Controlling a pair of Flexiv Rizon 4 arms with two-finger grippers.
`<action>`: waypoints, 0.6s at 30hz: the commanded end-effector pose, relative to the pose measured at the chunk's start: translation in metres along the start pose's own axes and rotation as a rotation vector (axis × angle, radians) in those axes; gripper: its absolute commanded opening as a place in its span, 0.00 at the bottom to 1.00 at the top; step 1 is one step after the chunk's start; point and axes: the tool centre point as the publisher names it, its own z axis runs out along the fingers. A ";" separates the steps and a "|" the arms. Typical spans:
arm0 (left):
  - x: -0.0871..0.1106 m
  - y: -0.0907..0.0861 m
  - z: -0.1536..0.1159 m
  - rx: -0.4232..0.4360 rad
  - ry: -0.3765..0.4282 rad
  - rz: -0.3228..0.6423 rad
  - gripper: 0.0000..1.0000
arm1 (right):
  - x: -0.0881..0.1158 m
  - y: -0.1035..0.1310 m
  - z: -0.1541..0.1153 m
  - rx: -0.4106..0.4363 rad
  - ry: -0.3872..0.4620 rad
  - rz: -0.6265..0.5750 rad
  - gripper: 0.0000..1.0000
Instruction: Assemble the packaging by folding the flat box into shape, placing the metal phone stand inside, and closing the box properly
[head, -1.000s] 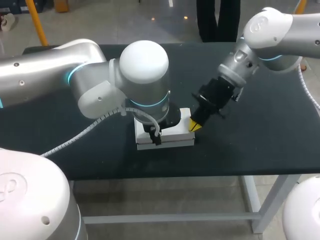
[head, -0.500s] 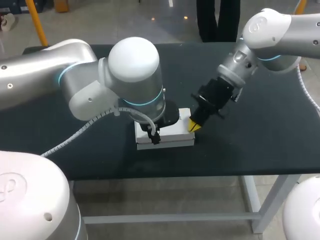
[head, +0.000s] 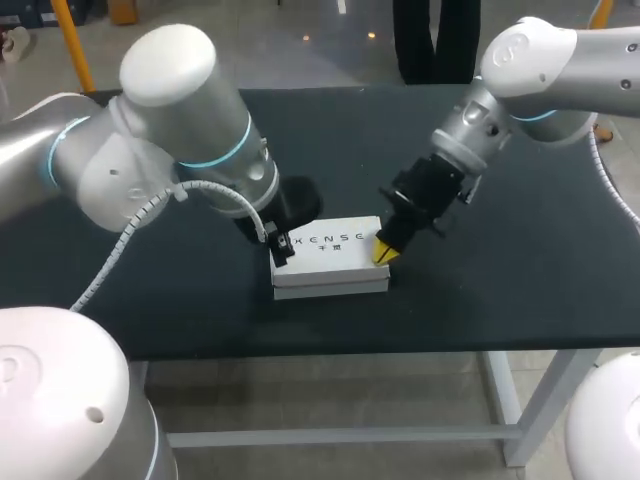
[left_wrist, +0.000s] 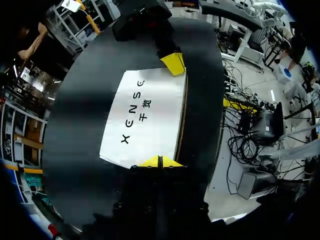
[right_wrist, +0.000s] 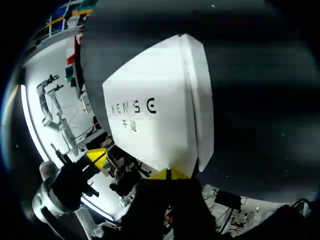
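Note:
The white box lies closed and flat on the black table, its printed lid facing up. My left gripper is at the box's left end, with its yellow tips pressed together at the lid's edge and nothing between them. At the box's right end my right gripper is also shut, empty, with its tips on the lid's corner. In the left wrist view the box stretches ahead to the right gripper. The right wrist view shows the box ahead of its own tips, with the left gripper at the lower left. No phone stand is visible.
The box lies near the table's front edge. Bare black tabletop stretches to the right of the box and behind it. My left arm's big elbow joint hangs over the table's back left part.
My left arm has swung back and to the left, uncovering the box's lid, and its fingers have shut. The right gripper has stayed at the box's right end.

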 end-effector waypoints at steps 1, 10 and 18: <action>-0.007 0.002 0.016 0.030 0.037 -0.003 0.00 | -0.001 0.002 0.002 0.004 -0.001 0.001 0.00; 0.000 0.003 0.026 0.031 0.059 -0.004 0.00 | -0.002 0.003 0.001 0.005 -0.001 0.009 0.00; 0.003 0.007 0.032 0.031 0.064 -0.006 0.00 | -0.006 0.006 0.005 0.014 0.001 0.016 0.00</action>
